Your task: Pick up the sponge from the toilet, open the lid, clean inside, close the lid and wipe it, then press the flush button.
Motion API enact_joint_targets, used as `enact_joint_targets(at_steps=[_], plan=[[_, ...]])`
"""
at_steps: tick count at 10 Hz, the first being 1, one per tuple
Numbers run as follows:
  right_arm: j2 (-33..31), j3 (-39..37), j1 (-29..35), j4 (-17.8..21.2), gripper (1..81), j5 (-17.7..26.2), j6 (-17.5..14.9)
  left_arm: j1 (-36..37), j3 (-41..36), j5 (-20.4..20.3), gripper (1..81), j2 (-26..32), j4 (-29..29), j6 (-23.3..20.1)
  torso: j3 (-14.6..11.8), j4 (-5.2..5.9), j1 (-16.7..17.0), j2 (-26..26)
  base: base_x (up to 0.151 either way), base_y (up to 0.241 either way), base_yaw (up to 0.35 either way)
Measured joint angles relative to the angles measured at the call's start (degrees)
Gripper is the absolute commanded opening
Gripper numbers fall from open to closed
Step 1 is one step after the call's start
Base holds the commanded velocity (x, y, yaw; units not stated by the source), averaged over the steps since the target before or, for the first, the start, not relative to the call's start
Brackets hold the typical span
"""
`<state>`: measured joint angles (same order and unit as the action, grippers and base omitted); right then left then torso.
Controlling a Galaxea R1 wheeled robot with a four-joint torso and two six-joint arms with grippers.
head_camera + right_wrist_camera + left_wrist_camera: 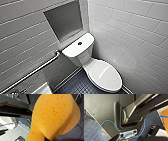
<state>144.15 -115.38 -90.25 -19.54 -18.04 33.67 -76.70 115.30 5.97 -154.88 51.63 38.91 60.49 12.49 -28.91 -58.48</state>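
Left pincer: how far open cannot be told, but it is free for you to use. Right pincer (50, 139) looks clamped on the narrow end of the sponge (55, 115), whose bulk swells out just beyond it; hold that pinch firm. The toilet (82, 53) seems well ahead of both pincers, with the lid (106, 72) down and the flush button (79, 43) farther off. This is probably lid-opening, so catch the lid's near rim and lift slowly.

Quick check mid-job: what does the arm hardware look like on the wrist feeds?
Left arm: dark grey smooth casing, black jointed bars with pale edges, a silvery ring, and a thin blue cable looping to a small light connector. Right arm: black angular bars.
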Motion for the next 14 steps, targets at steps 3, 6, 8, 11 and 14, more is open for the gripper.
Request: enact_joint_targets(at_steps=[3,6,8,11,14], plan=[[2.2,-3.8,-1.1,-0.1,1.0,0.0,-0.6,-1.5,6.0,0.0,81.1,-4.1,0.0,0.0,-2.7,0.00,1.8,2.8,0.000,0.000,0.000],[4.8,-7.6,-1.2,-0.2,1.0,0.2,-0.7,-2.2,10.8,0.0,81.1,-6.1,0.0,0.0,-7.5,0.00,2.1,3.0,0.000,0.000,0.000],[6.0,-8.9,-1.8,-0.4,1.0,0.2,-0.7,-2.9,15.9,0.0,81.1,-8.3,-0.1,0.0,-11.1,0.00,2.1,3.0,0.000,0.000,0.000],[8.9,-13.4,-2.3,-0.7,1.0,0.6,-0.8,-4.4,24.0,-0.1,81.1,-12.2,-0.2,0.0,-14.1,0.00,2.7,3.7,0.000,0.000,0.000],[11.6,-17.1,-2.5,-2.6,1.0,0.7,-0.8,-7.1,26.6,-0.4,81.1,-14.2,-0.2,-0.1,-14.6,0.00,6.3,9.2,0.000,0.000,0.000]])
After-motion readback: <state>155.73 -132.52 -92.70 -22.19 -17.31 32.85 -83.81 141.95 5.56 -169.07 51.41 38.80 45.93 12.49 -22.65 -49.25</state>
